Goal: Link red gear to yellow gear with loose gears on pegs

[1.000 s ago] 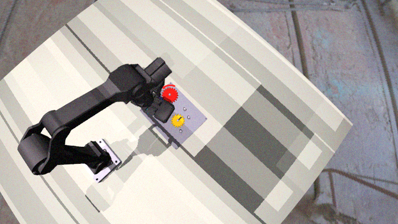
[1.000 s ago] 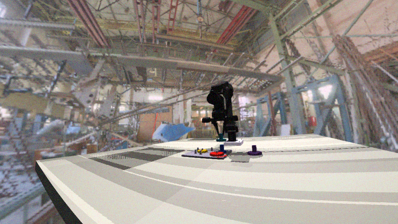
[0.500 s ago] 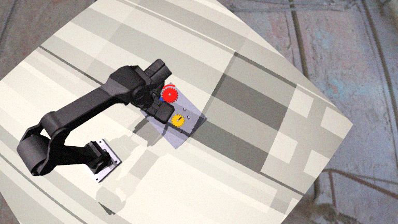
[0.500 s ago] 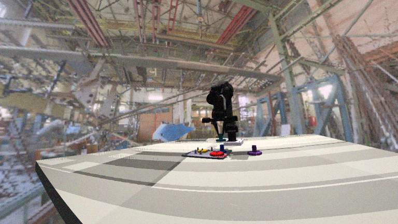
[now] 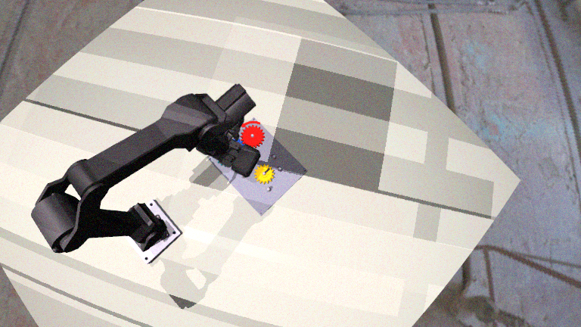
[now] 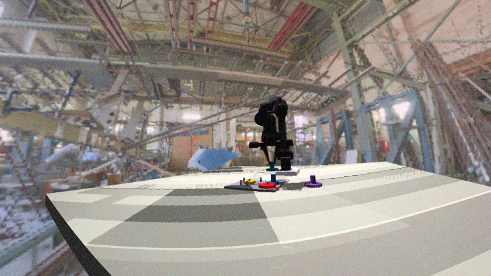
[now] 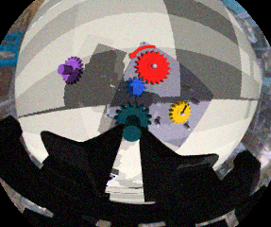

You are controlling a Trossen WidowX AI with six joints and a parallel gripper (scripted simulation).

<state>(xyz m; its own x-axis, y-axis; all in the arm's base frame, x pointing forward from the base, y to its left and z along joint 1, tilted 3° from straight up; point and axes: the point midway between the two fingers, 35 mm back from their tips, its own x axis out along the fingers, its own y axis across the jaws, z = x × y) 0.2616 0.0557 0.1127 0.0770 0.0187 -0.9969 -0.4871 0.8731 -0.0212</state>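
My gripper [image 7: 131,129] [image 6: 271,164] is shut on the teal gear [image 7: 140,114] [image 6: 272,168] by its knob. The teal gear hangs above the side of the grey board [image 5: 260,203] [image 7: 175,137] near the arm's base. The red gear [image 5: 252,132] [image 6: 266,185] [image 7: 149,67] is on its peg. A small blue gear [image 7: 136,87] [image 6: 273,179] stands on the board beside the red gear, between it and the teal gear in the wrist view. The yellow gear [image 5: 266,173] [image 6: 249,181] [image 7: 177,113] is on its peg. In the top view my gripper hides the teal gear almost fully.
A purple gear [image 6: 312,181] [image 7: 73,70] stands on the table off the board. Bare pegs show around the yellow gear, such as one peg [image 5: 268,188] and another peg [image 5: 274,156]. A red arrow [image 7: 142,50] curves beside the red gear.
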